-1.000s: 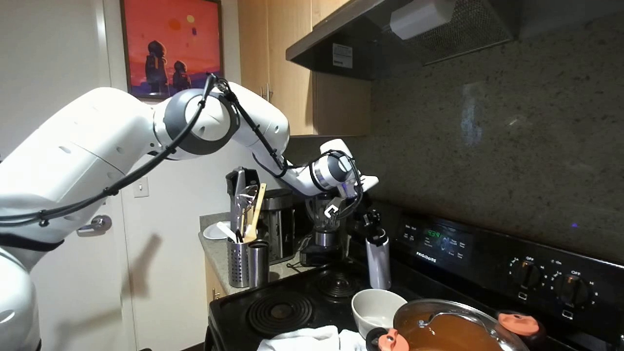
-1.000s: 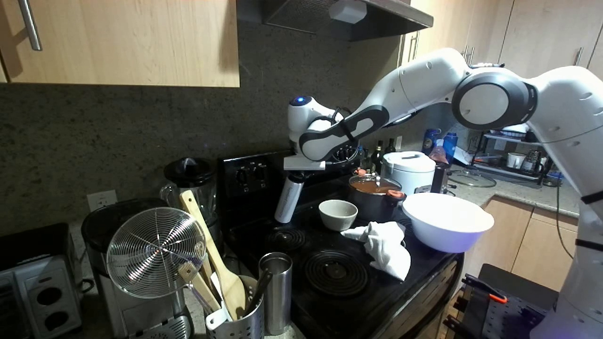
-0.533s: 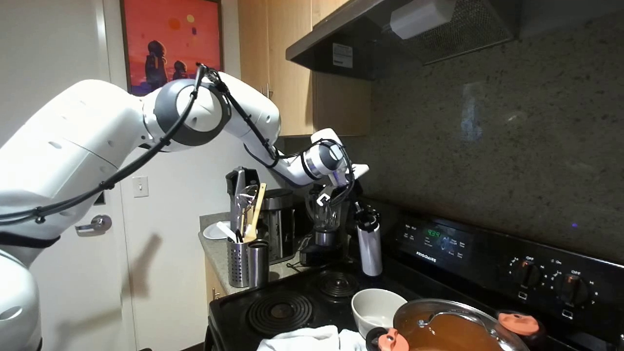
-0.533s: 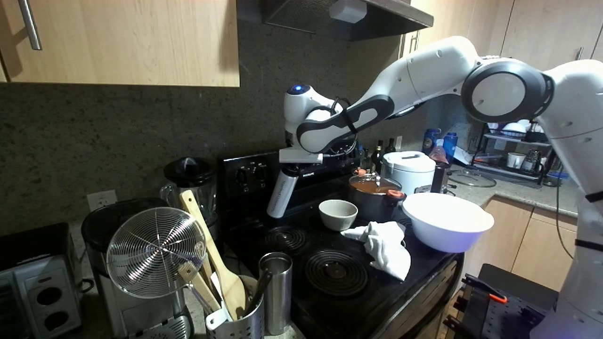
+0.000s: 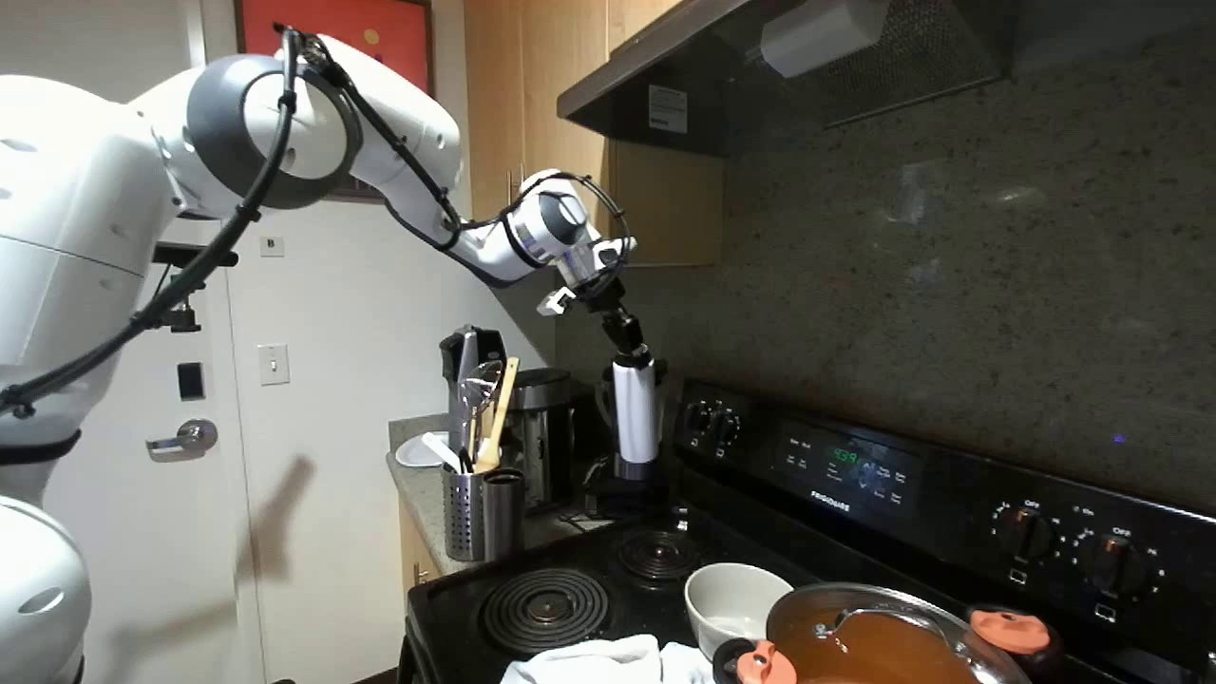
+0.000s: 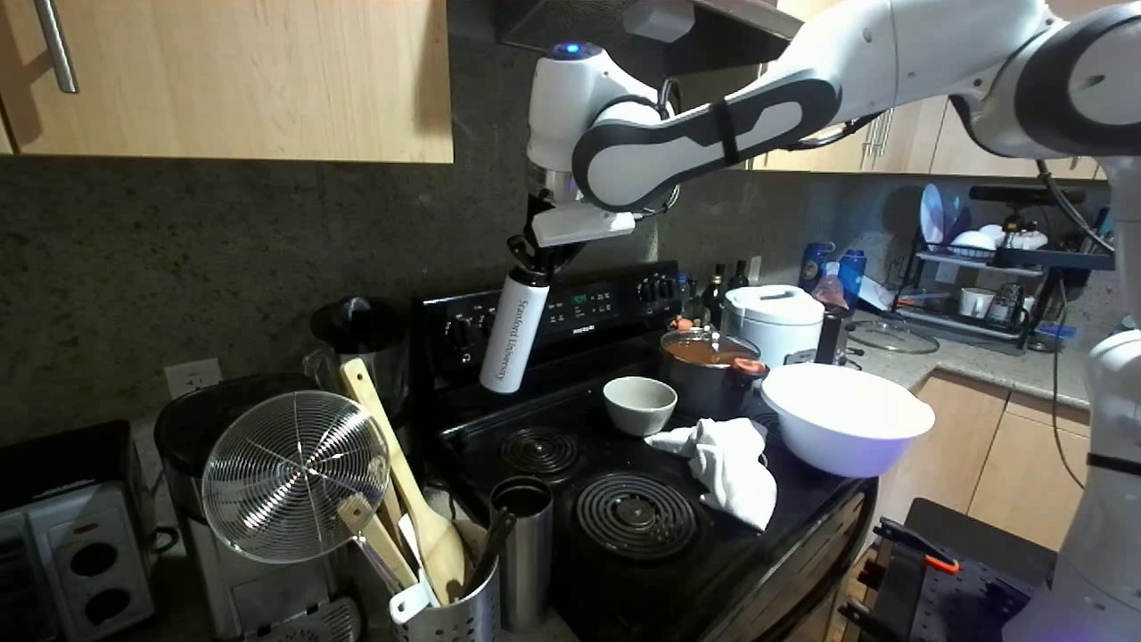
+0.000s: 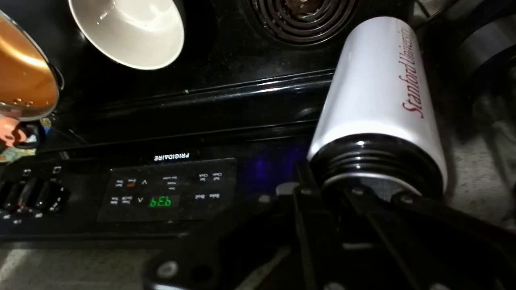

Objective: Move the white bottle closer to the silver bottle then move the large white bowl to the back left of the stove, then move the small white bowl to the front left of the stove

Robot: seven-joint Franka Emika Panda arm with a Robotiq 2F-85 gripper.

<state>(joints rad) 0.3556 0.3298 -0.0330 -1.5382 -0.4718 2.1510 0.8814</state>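
Step one judged in hand: fingers [image 7: 312, 201] pinch the white bottle [image 6: 514, 333] at its dark cap [image 7: 371, 159]; it hangs tilted, seemingly clear of the stove [image 6: 597, 580], base toward seven o'clock in an exterior view. The silver bottle [image 6: 526, 562] stands at six o'clock from it, on the worktop [image 5: 427, 494]. Next, probably: carry toward six, straighten, lower. Small white bowl [image 6: 640, 415] at four, large white bowl [image 6: 829, 450] nearer three; both steps pending.

In an exterior view you look from near the pot [image 5: 883, 646] across the stove [image 5: 641, 608] to the door [image 5: 161, 532]; in an exterior view, from behind the utensils [image 6: 439, 548] toward the rice cooker [image 6: 774, 330]. Both share stove and arm [image 6: 704, 143]. Your wrist view looks down, close to the white bottle [image 7: 375, 88], the panel [image 7: 169, 189] upside down.
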